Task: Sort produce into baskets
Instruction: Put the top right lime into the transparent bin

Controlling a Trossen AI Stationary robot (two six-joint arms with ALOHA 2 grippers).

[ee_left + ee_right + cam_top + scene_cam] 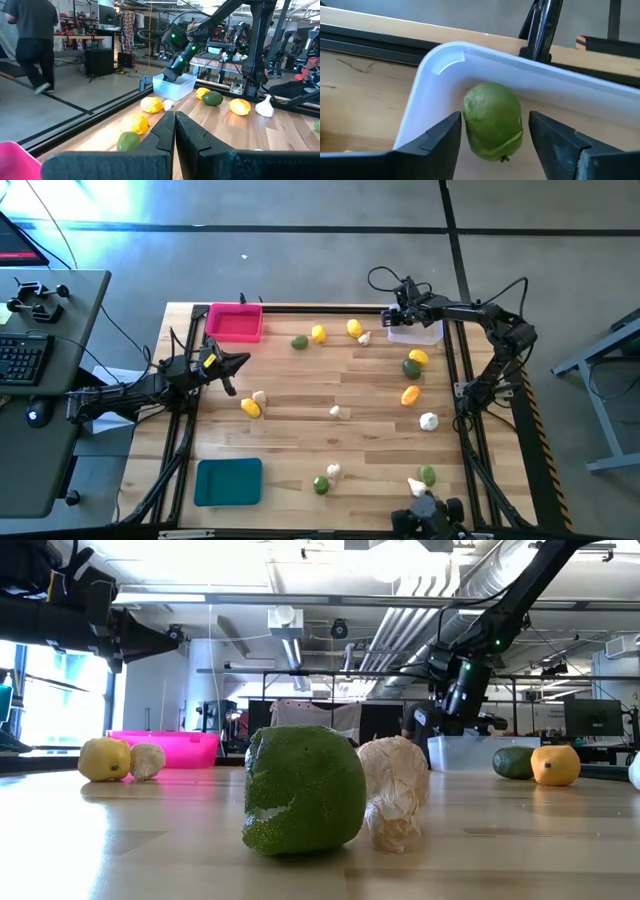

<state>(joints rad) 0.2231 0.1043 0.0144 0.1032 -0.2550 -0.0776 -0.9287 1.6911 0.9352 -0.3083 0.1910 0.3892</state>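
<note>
Green lime (493,121) sits in the whitish bin (440,75) between the right end effector's (495,137) spread fingers.

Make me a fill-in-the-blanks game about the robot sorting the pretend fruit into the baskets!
1. The right gripper hangs open over the ____ basket.
2. The fruit between its fingers is a ____ lime.
3. The left gripper is ____, near the pink basket.
4. The teal basket holds ____ fruit.

Missing words: clear; green; shut; no
</note>
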